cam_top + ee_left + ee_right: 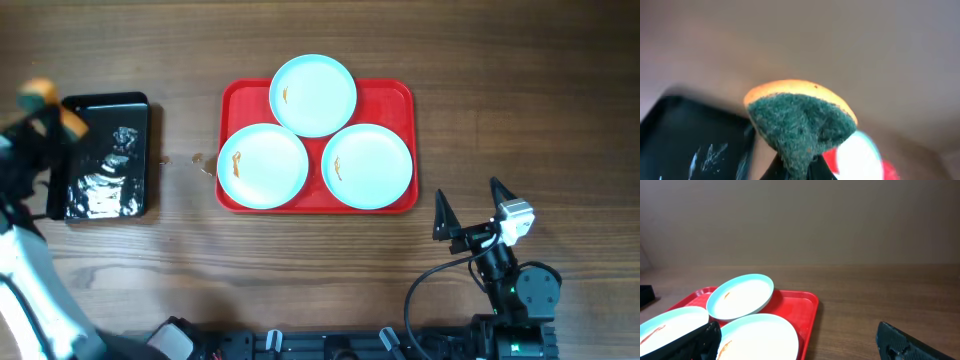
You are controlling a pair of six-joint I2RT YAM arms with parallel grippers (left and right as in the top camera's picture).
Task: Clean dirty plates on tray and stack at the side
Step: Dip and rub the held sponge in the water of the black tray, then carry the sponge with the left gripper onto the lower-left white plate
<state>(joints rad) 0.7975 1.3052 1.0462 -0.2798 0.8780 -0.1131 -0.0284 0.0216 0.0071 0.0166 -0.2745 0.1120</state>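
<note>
Left gripper [795, 173] is cut off at the frame's left edge and blurred from above. It is clamped tight on a green-and-orange sponge [800, 125], raised by the black tray's [105, 105] left edge. Right gripper [466, 192] sits near the table's [520, 100] front edge, jaws spread wide and holding nothing. Three smeared plates [313, 95] crowd the red tray [392, 100], with open wood between it and both arms.
</note>
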